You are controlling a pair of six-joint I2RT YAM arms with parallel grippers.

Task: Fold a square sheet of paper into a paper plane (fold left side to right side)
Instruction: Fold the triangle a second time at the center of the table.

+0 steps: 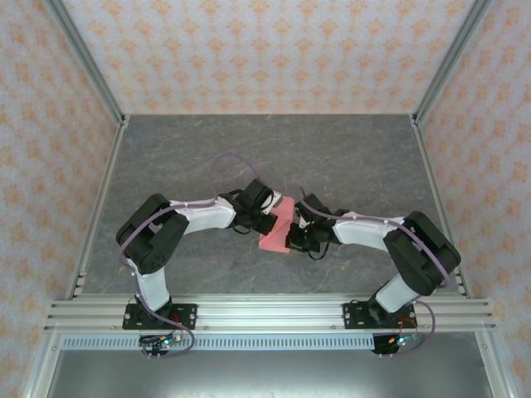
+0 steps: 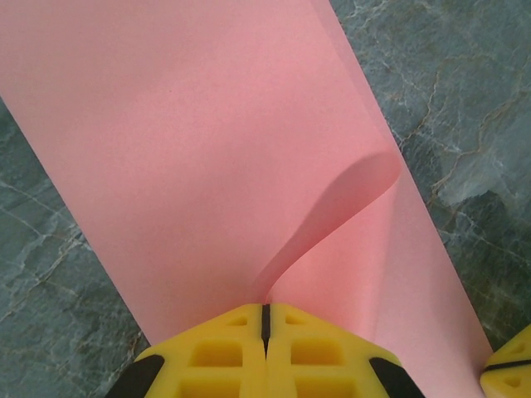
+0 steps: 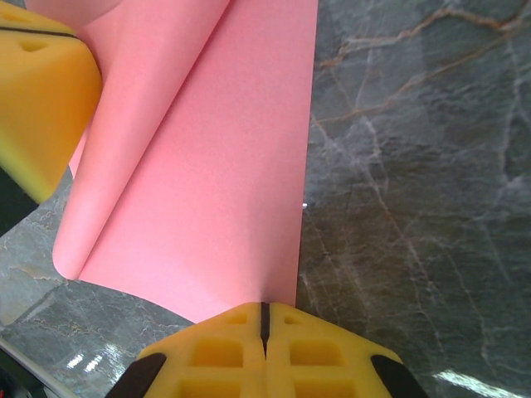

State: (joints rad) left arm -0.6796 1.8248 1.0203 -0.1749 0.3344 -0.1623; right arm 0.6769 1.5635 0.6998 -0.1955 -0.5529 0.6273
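count: one square sheet of paper point(image 1: 276, 229), pink-red; two arms, two grippers; one grey marbled table point(image 1: 357, 157). the sheet lies near the middle of the table, between the two grippers, and is partly doubled over: one layer curls up and across the other in a soft roll (no sharp crease line to be seen along it). left gripper point(image 2: 266, 313): yellow fingers pressed together, the seam a thin dark line, the curled layer running straight into that seam, so it pinches the paper at the near edge. right gripper point(image 3: 265, 308): same posture, fingers closed flush, the paper's edge meeting the seam close to a corner of the sheet; it pinches the paper too. in the left wrist view the right gripper's yellow tip sits at lower right, at the sheet's edge; in the right wrist view the left gripper's yellow finger sits upper left, against the rolled side. from overhead both wrists converge on the sheet, one gripper on each side of it.
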